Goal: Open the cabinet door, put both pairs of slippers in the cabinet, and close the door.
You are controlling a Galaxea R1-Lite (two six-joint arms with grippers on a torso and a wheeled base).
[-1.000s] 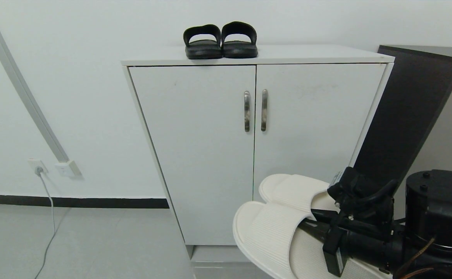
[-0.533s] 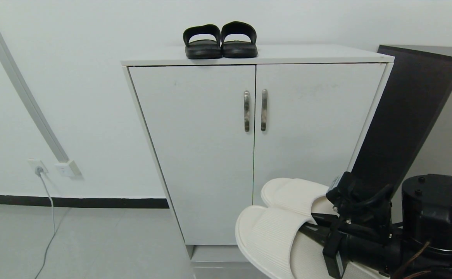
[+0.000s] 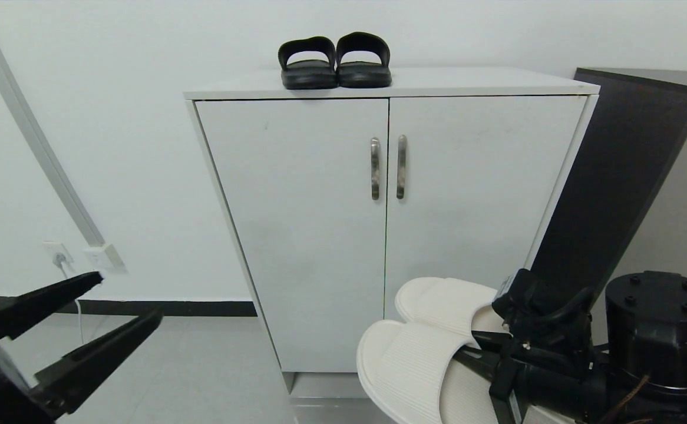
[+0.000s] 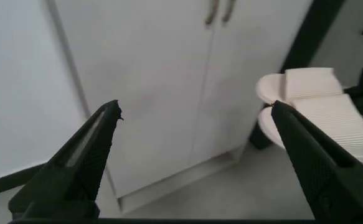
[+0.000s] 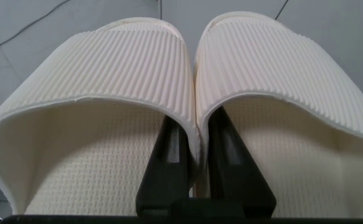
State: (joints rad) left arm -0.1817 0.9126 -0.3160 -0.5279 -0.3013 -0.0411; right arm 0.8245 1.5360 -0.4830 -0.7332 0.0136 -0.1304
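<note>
On top of the white cabinet [image 3: 485, 82], near its front edge and above the left door [image 3: 302, 235], a black pair of slippers [image 3: 332, 75] stands side by side, the two touching, open heels toward the robot. Both doors are shut; the left door and the right door [image 3: 467, 188] meet at a thin seam, with one upright metal handle [image 3: 375, 169] just left of it and a second handle [image 3: 401, 167] just right of it. Low on the right, in front of the bottom of the right door, the right pincer [image 3: 485, 347] holds the white pair of slippers [image 3: 420, 359] off the floor [image 3: 202, 365], toes toward the cabinet. The right wrist view shows that pincer [image 5: 193, 134] clenched on the slippers' adjoining inner walls, one dark finger inside each ribbed strap, so the white pair [image 5: 125, 74] hangs pressed together. At the lower left the left pincer [image 3: 128, 296] is released, its two long black fingers spread wide with nothing between them, well apart from the cabinet. From the left wrist view that pincer [image 4: 195, 107] faces the cabinet's lower front, with the white pair [image 4: 321, 99] off to one side. A wall socket [image 3: 55, 252] with a cable [image 3: 78, 330] sits left of the cabinet, and a dark panel [image 3: 626, 176] stands just beside its right side.
</note>
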